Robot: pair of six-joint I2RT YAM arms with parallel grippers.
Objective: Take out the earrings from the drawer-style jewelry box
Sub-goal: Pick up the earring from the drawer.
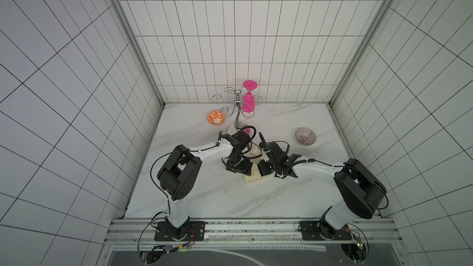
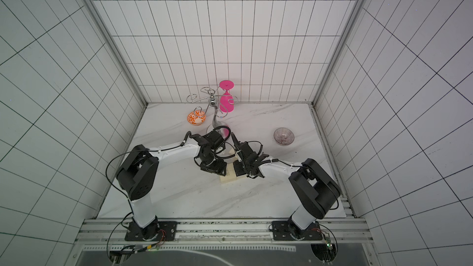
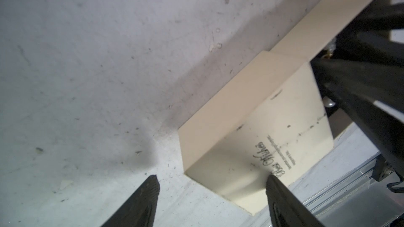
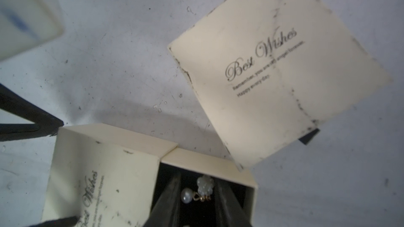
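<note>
In the pulled-out drawer, on its black lining, the earrings are seen: a pale pearl, a white beaded cluster and a small gold link, lying close together. The right gripper is set down into the drawer with its jaws part spread and a finger on each side of the pieces. The pearl lies just beside one finger and the cluster just beside the other, and no firm pinch is shown.

The step in hand is judged to be the closing on the earrings. It is best done slowly and squarely, so that the pieces are caught between the pads and not pushed under a finger or against the drawer wall. The round pearl is likely to roll out of a skewed squeeze. A straight lift, clear of the rim, is then called for.

In both top views the drawer is hidden under the right wrist, at about 3 o'clock of the sleeve. The left gripper is placed at 9 o'clock of the sleeve with its jaws spread. One finger is over the sleeve's top, the other stands apart from its side, and nothing is pinched. The sleeve is best steadied there, so that the box is not dragged during the squeeze.

A second box lies closed at 12 o'clock, just beside the drawer and best left untouched. A purple bowl is seen at 2 o'clock and an orange bowl at 11 o'clock, both well apart on the table.
</note>
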